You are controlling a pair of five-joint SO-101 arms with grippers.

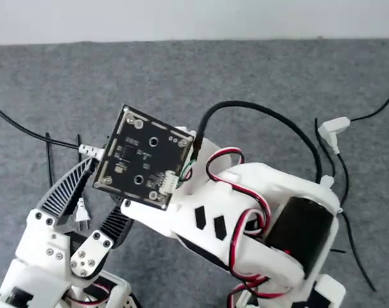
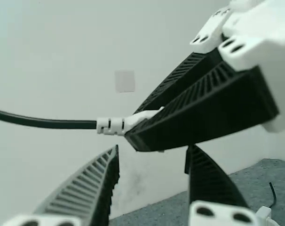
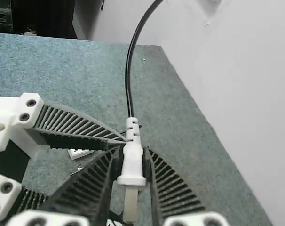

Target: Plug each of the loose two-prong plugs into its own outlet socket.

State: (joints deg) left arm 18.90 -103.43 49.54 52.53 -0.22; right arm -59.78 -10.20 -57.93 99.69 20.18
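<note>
A white two-prong plug on a black cable is held above the grey carpet, with my right gripper shut on its body. In the high view its strain relief sticks out from under the right arm's camera board. My left gripper is open, its ribbed fingers spread just below the held plug. One left finger lies just clear of the plug's strain relief. A second small plug lies on the carpet between the left fingers. A third white plug lies at the far right.
Black cables trail across the grey carpet on the left and right sides. A pale wall borders the carpet's far edge. The right arm's white body with red wires covers the middle foreground.
</note>
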